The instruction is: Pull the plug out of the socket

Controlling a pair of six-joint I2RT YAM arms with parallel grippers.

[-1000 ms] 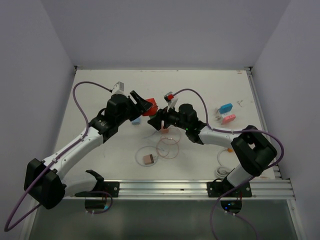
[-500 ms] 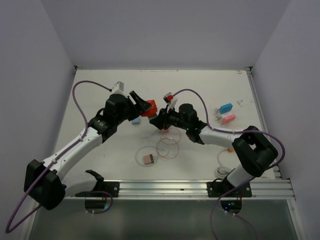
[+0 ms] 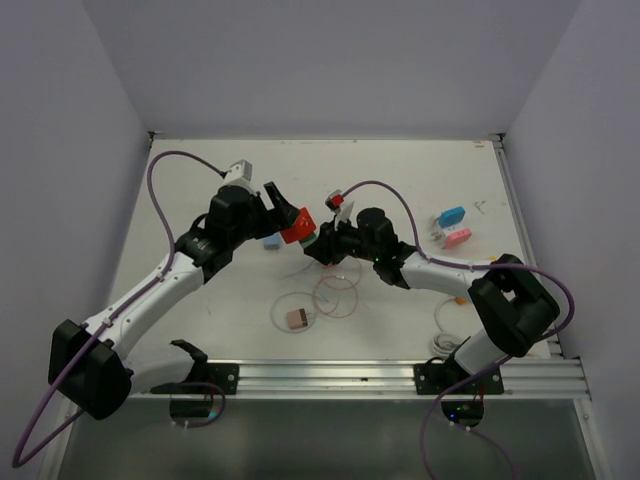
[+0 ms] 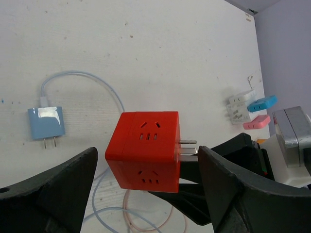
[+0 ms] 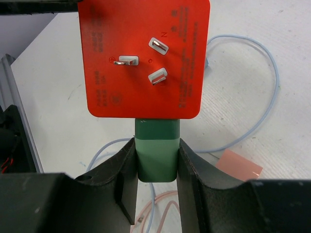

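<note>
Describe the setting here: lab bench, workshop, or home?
Likely a lab robot test cell: a bare white table boxed in by plain grey walls, arms bolted to an aluminium rail, and scattered chargers, such as the blue charger, laid out as props.

One red socket cube (image 4: 143, 148); one green plug (image 5: 156, 149); one blue charger (image 4: 46, 122); two arms.

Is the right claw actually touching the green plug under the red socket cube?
Touching. The right wrist view shows the right claw with both fingers pressed against the green rectangular plug, no gap, below the red socket cube.
</note>
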